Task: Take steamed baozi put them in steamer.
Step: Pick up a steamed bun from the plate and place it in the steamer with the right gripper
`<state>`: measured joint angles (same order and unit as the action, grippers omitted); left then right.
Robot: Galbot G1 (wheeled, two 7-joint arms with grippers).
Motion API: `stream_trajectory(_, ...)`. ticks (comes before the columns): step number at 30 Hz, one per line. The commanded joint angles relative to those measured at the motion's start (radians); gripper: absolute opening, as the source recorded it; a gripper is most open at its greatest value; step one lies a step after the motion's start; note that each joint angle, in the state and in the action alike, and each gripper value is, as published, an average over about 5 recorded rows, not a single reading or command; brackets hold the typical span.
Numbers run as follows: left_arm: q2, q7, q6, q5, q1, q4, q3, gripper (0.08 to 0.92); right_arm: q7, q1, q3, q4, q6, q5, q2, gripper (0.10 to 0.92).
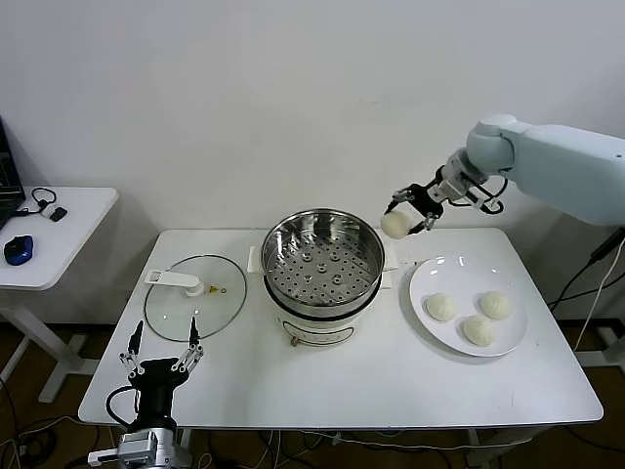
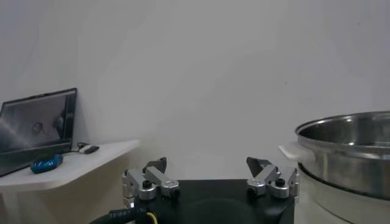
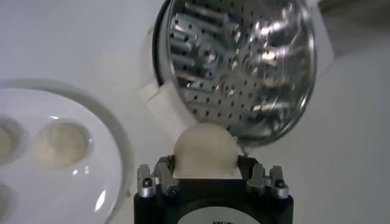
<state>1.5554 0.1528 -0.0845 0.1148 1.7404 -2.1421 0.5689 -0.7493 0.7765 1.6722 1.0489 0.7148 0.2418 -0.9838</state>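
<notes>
My right gripper (image 1: 403, 221) is shut on an off-white baozi (image 1: 395, 225) and holds it in the air just right of the steamer's rim, above the table. In the right wrist view the baozi (image 3: 206, 150) sits between the jaws, over the steamer's handle. The steamer (image 1: 321, 260) is a shiny steel pot with an empty perforated tray (image 3: 244, 67), on a white base at the table's middle. Three more baozi (image 1: 479, 329) lie on the white plate (image 1: 437, 275) to the right. My left gripper (image 1: 160, 355) is open and empty, parked at the table's front left.
The glass lid with a white handle (image 1: 195, 296) lies flat left of the steamer. A side table (image 1: 59, 237) with a mouse and cables stands to the left; a laptop (image 2: 36, 125) sits on it. The white wall is close behind.
</notes>
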Motion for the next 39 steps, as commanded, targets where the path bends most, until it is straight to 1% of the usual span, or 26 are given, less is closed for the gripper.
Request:
stream_trajectory(1, 0.002, 0.002, 0.0, 0.0, 0.0, -0.002, -0.001, 0.823, 0.065, 0.066, 0.092, -0.027, 0.158, 0.067, -0.14, 0.68)
stream_trajectory(8, 0.006, 0.004, -0.001, -0.004, -0.007, -0.001, -0.001, 0.823, 0.057, -0.042, 0.04, -0.246, 0.158, -0.015, -0.325, 0.679)
stream_trajectory(12, 0.005, 0.004, -0.001, -0.013, -0.011, -0.004, 0.004, 0.823, 0.052, -0.105, 0.011, -0.361, 0.158, -0.04, -0.397, 0.681)
stream_trajectory(23, 0.007, 0.006, -0.003, -0.026, -0.023, 0.005, 0.01, 0.823, 0.035, -0.208, 0.01, -0.447, 0.158, -0.048, -0.458, 0.681)
stream_trajectory(39, 0.01, 0.02, -0.008, -0.027, -0.031, 0.017, 0.011, 0.823, 0.038, -0.284, -0.014, -0.528, 0.158, -0.05, -0.48, 0.68)
